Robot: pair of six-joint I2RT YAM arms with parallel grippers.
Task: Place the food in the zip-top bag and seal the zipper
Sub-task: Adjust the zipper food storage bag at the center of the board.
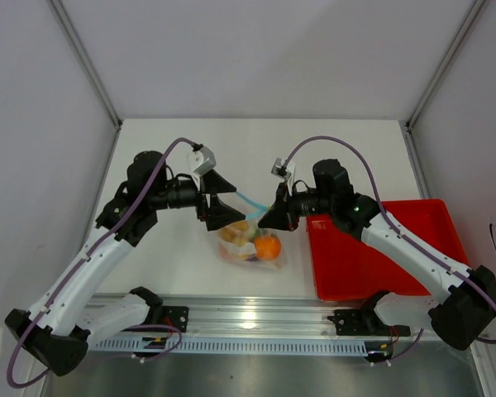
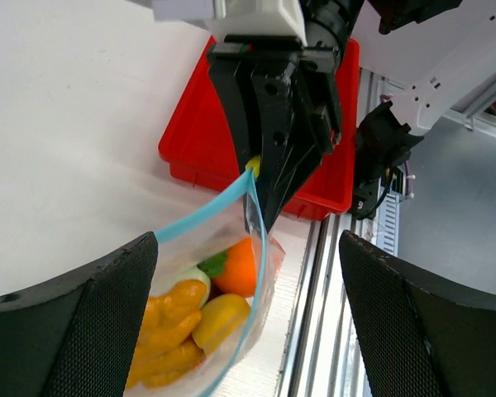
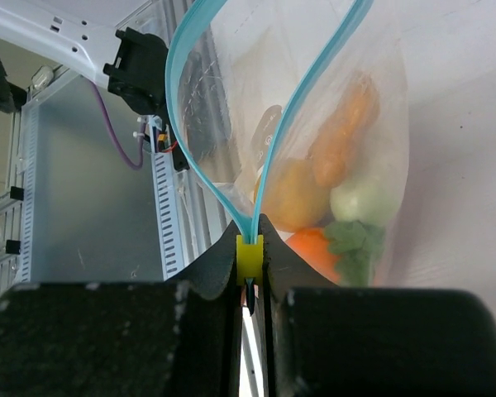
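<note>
Plainly, the left tool (image 1: pixel 230 203) stands wide open. In the left wrist view its two black fingers (image 2: pixel 83 322) sit far apart at 7 and 5 o'clock of the frame and nothing is clamped between them. The light-blue zipper (image 2: pixel 202 207) runs up to the edge of the finger at 7 o'clock; whether it touches that finger cannot be told.

The right tool (image 1: pixel 272 217) is closed tight. In its own wrist view the jaws meet on a small yellow slider (image 3: pixel 250 258) at one end of the zipper, so this tool grips the zipper at the bag's corner. From that pinched point the two blue strands part and curve away toward 12 o'clock, leaving the mouth of the zip-top bag (image 1: pixel 250 241) gaping and unsealed.

The food is inside the bag. An orange round fruit (image 2: pixel 240 266) lies near the pinched corner, with yellow pieces (image 2: pixel 219 318) beside it and a white piece (image 3: pixel 360 198) with green on it pressed against the clear wall.

From above, the bag rests on the white table (image 1: pixel 174 265) near its middle, hanging from the right tool's grip. The left tool is at the bag's 11 o'clock and the right tool at its 1 o'clock. A red tray (image 1: pixel 380 256) sits on the table at the bag's 3 o'clock, under the right arm.
</note>
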